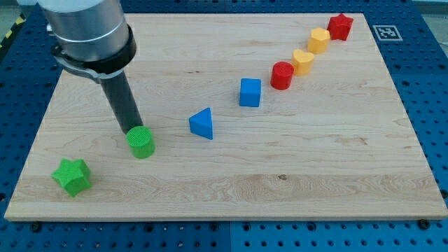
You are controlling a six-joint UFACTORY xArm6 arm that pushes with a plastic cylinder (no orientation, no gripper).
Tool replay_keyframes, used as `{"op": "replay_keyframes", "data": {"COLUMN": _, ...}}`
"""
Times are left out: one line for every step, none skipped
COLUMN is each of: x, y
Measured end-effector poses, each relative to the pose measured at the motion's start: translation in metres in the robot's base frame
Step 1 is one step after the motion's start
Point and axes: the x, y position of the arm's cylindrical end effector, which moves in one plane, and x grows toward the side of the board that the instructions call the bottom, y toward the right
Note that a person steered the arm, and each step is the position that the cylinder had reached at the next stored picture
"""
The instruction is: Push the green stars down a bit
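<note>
My tip (133, 131) is bare, grasping nothing; it sits touching the top edge of the green cylinder (141, 143). The green star (72, 176) lies apart, at the board's (280, 189) lower left. Risk: a downward push from here likely moves the cylinder, not the star. The star is near the board's bottom edge; overshoot could tip it off. No containers present.

I see a pale wooden board (336, 161) carrying eight blocks. A green star (72, 176) sits near its bottom left corner and a green cylinder (141, 143) just to the right. A blue triangle (202, 124), blue cube (250, 92), red cylinder (282, 75), two yellow blocks (303, 61) (319, 40) and a red star (341, 26) climb diagonally toward the top right.
</note>
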Motion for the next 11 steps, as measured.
{"op": "replay_keyframes", "data": {"x": 0.009, "y": 0.004}}
{"op": "replay_keyframes", "data": {"x": 0.018, "y": 0.004}}
{"op": "replay_keyframes", "data": {"x": 0.018, "y": -0.005}}
{"op": "replay_keyframes", "data": {"x": 0.018, "y": -0.040}}
{"op": "replay_keyframes", "data": {"x": 0.020, "y": -0.069}}
{"op": "replay_keyframes", "data": {"x": 0.028, "y": -0.073}}
{"op": "replay_keyframes", "data": {"x": 0.039, "y": -0.073}}
{"op": "replay_keyframes", "data": {"x": 0.042, "y": -0.073}}
{"op": "replay_keyframes", "data": {"x": 0.042, "y": -0.073}}
{"op": "replay_keyframes", "data": {"x": 0.049, "y": -0.073}}
{"op": "replay_keyframes", "data": {"x": 0.055, "y": -0.073}}
